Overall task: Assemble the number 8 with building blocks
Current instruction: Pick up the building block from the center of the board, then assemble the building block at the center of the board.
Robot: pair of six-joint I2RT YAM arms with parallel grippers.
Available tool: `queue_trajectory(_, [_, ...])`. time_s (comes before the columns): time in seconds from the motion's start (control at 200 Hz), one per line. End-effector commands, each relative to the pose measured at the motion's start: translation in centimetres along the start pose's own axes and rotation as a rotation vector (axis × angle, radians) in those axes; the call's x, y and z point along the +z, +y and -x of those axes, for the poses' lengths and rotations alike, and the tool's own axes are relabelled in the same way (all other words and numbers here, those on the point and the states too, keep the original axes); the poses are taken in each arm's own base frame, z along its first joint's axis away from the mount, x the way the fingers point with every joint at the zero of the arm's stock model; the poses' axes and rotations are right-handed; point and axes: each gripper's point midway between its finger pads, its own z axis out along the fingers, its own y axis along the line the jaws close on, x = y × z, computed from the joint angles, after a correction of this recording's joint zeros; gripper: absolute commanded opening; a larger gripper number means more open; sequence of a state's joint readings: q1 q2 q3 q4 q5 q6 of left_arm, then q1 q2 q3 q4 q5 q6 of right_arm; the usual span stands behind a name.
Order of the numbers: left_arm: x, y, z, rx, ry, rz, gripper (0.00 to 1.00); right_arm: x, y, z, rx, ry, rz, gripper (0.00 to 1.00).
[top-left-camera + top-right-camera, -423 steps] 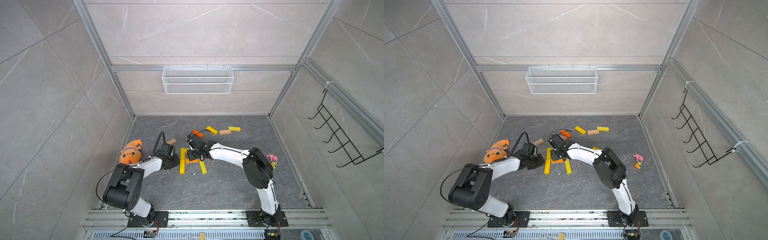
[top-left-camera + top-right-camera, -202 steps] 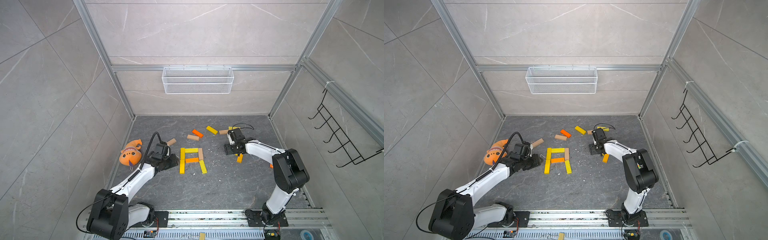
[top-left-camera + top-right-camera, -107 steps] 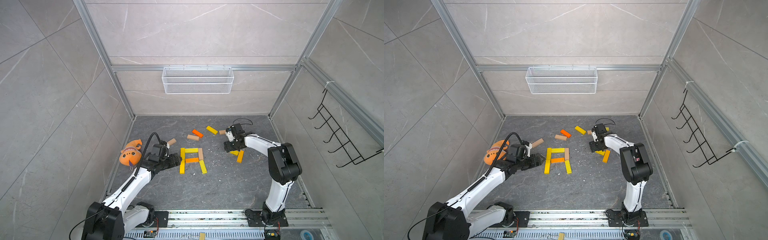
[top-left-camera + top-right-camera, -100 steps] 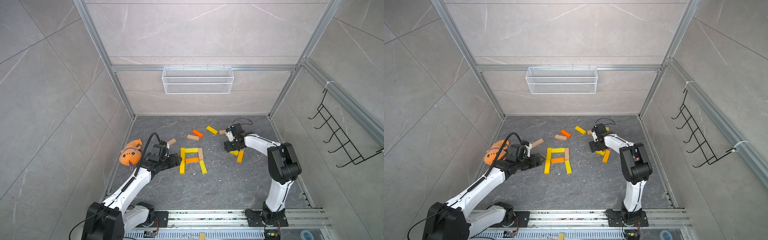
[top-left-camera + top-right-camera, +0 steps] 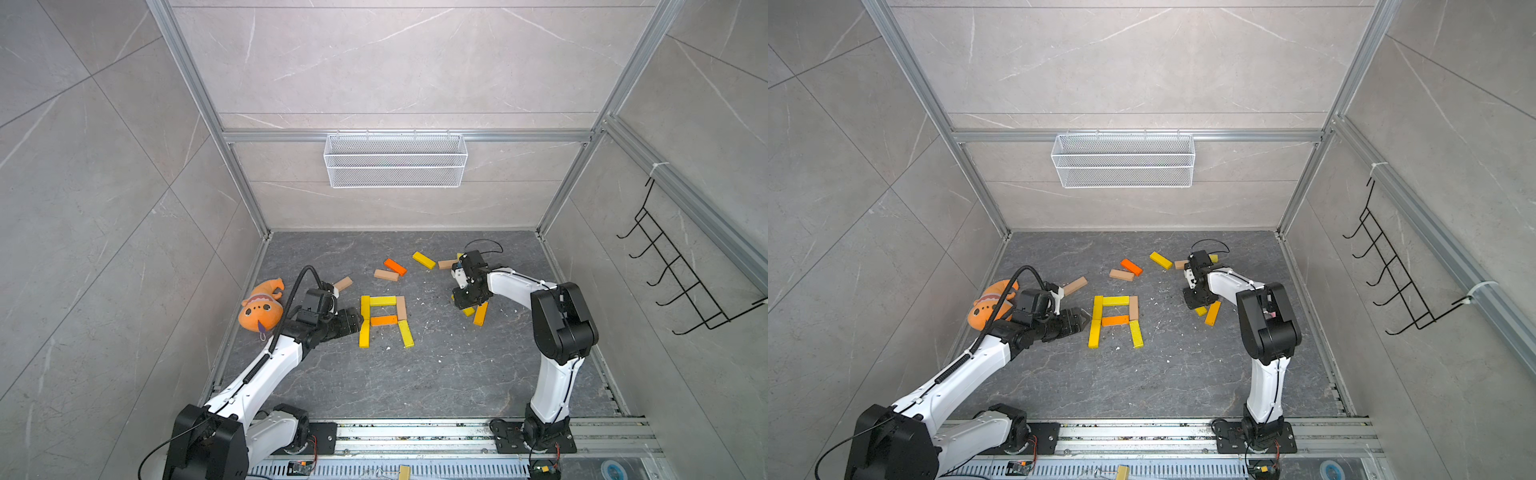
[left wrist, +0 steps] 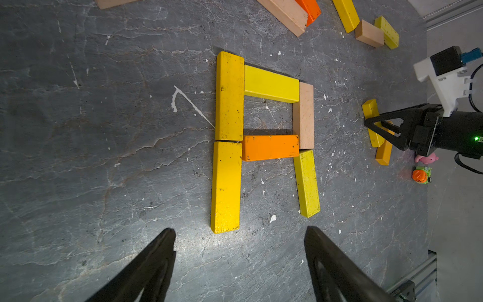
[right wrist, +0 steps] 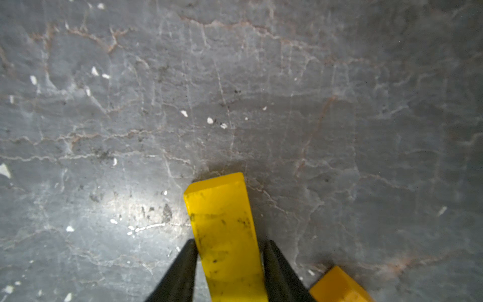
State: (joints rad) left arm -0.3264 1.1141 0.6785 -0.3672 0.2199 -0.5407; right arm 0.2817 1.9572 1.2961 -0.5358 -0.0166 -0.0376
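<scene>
- Black-jawed left gripper (image 5: 356, 321) hangs low over the grey floor (image 5: 415, 374) at the near left. Its jaws are spread wide with nothing between them, and its tips are just beside the figure's left column.
- Six building blocks lie flat there, edge to edge. An upper yellow bar (image 6: 230, 96) and a lower yellow bar (image 6: 226, 187) make the left column. A yellow top bar (image 6: 270, 83) crosses to a tan bar (image 6: 304, 115), and an orange bar (image 6: 270, 147) closes the middle. A slanted yellow bar (image 6: 307, 183) runs down from the tan one.
- An orange plush toy (image 5: 262, 307) lies against the left wall, beside the left arm.
- Farther right, the right gripper (image 7: 230, 241) is closing on the long sides of a yellow block (image 7: 222, 209), low over the floor. An amber block (image 5: 481, 313) lies just beside it.
- Behind, loose blocks are scattered: a tan block (image 5: 343, 283) near the left wrist, another tan block (image 5: 385, 274) touching an orange block (image 5: 395, 266), and a far yellow block (image 5: 424, 260).
- A white wire basket (image 5: 395, 160) hangs on the back wall.
</scene>
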Motion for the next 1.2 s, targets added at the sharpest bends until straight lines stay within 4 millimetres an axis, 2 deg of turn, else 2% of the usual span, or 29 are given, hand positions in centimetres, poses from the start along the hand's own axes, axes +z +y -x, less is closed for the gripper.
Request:
queue_trajectory(0.0, [-0.2, -0.3, 0.1, 0.003, -0.007, -0.023, 0.80, 0.0, 0.3, -0.3, 0.009, 0.020, 0.013, 0.37])
queue_trajectory(0.165, [-0.2, -0.5, 0.3, -0.035, -0.001, -0.027, 0.80, -0.5, 1.1, -0.1, 0.003, -0.001, 0.024, 0.29])
queue_trajectory(0.235, [-0.3, -0.5, 0.4, -0.052, -0.001, -0.028, 0.79, -1.7, 1.9, 0.3, -0.011, -0.035, 0.028, 0.28])
queue_trajectory(0.335, [-0.5, 0.1, 0.7, -0.090, -0.010, -0.022, 0.79, -3.6, 4.0, 0.5, -0.055, -0.081, 0.040, 0.26])
queue_trajectory(0.474, [-0.8, 1.1, 0.9, -0.142, -0.015, -0.030, 0.79, -6.3, 9.7, 0.1, -0.170, -0.135, 0.117, 0.25])
queue_trajectory(0.619, [-1.0, 2.2, 0.9, -0.188, -0.011, -0.020, 0.79, -8.4, 16.3, -1.5, -0.369, -0.156, 0.236, 0.26])
queue_trajectory(0.739, [-1.0, 3.0, 0.7, -0.233, -0.008, -0.025, 0.79, -9.5, 20.1, -2.2, -0.481, -0.160, 0.300, 0.26])
queue_trajectory(0.904, [-0.8, 3.6, 0.5, -0.270, -0.008, -0.031, 0.79, -9.2, 24.3, -3.6, -0.656, -0.109, 0.280, 0.25])
queue_trajectory(1.193, [-1.1, 4.2, 0.1, -0.274, -0.011, -0.007, 0.78, -6.1, 29.7, -5.1, -0.851, -0.015, 0.247, 0.24])
